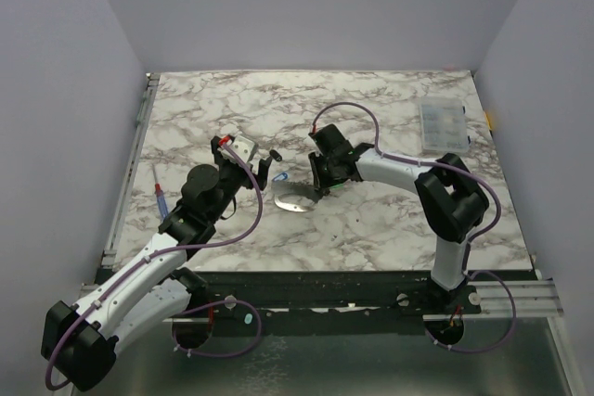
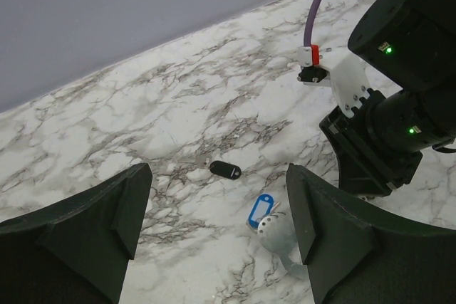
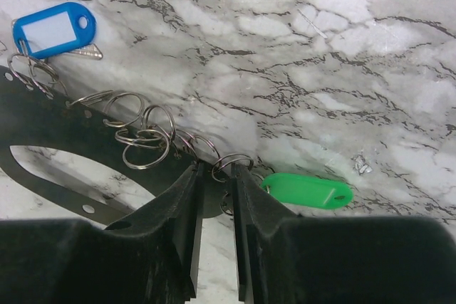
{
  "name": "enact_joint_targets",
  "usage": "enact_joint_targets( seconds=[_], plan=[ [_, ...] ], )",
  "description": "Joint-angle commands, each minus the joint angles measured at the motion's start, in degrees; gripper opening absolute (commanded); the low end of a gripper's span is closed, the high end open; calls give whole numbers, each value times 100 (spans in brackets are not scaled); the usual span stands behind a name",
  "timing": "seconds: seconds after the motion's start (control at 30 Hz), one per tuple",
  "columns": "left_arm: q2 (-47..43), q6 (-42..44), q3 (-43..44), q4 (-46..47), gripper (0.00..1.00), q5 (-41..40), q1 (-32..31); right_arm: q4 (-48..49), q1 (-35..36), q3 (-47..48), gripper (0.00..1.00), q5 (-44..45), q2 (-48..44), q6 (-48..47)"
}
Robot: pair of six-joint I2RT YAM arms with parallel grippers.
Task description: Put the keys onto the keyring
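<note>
The blue key (image 3: 53, 30) lies flat near the middle of the worktop (image 3: 370, 55). Its plastic head frames a white label, and a small metal blade shows at its lower edge. The green key (image 3: 308, 191) lies flat well apart from it, to the right. Between them runs the keyring (image 3: 146, 137), a flat, curved plate with thin silvery rings through holes along its edge. One end reaches the blue key and the other stops just beside the green one.
</note>
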Motion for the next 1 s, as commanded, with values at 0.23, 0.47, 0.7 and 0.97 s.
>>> enact_joint_targets(
  seconds=[0.23,0.47,0.7,0.97],
  plan=[
    [30,60,-53,48,83,131,-15,-28,35,-61,3,240,119,-161],
    [24,71,-53,49,83,130,-9,51,33,-165,1,355,-222,-289],
    [-9,69,-52,52,83,155,-15,314,31,-398,1,460,-774,-523],
    [-45,56,-53,47,83,156,-10,569,29,-597,1,366,-1207,-717]
  ],
)
